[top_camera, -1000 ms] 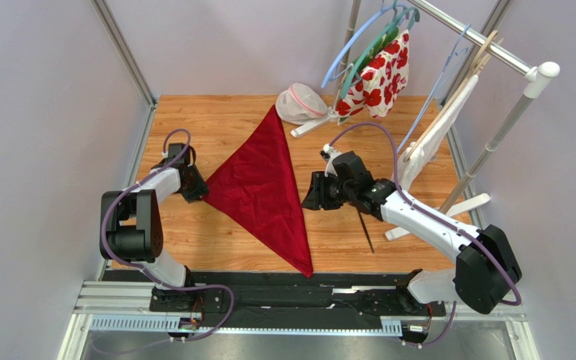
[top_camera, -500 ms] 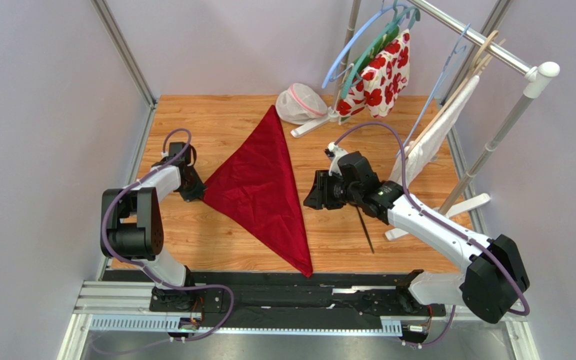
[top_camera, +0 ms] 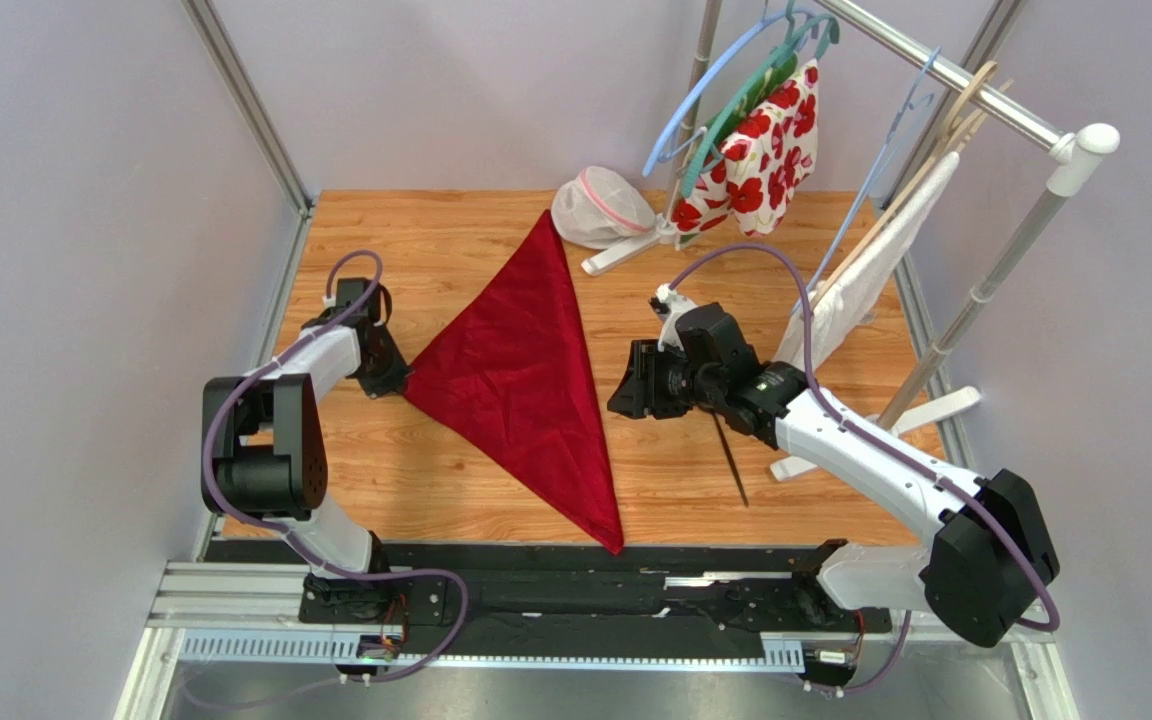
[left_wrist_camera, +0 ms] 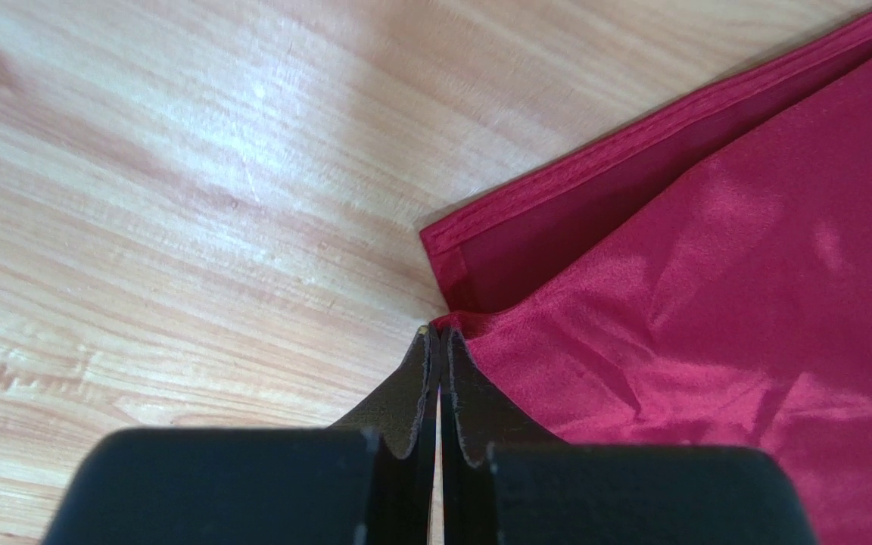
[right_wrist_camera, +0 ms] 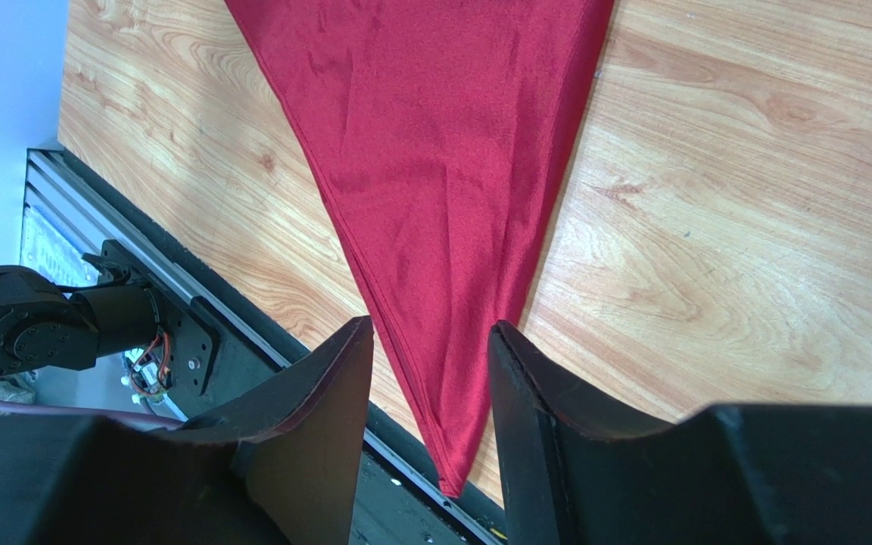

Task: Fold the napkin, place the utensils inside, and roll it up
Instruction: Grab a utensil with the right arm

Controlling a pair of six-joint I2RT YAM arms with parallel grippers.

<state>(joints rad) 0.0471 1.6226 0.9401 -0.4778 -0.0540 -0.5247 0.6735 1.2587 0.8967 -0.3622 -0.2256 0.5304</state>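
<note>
A: Napkin, where?
B: Napkin (top_camera: 525,353) is folded to a triangle, flat on the table (top_camera: 432,248), centre frame. Top tip is near the white bag (top_camera: 602,207), bottom tip reaches the table's near edge.
A: Left side?
B: Left end effector (left_wrist_camera: 435,341) has its fingers pressed together right at the napkin's left corner. Can't tell if cloth is caught.
A: Right?
B: Right end effector (top_camera: 621,393) has its fingers apart, holding nothing, just beside the napkin's right edge. Stick (top_camera: 729,458) lies under that arm, apart from the cloth.
A: Room?
B: Bare wood lower left and upper left. Rack (top_camera: 988,87) crowds the upper right.
</note>
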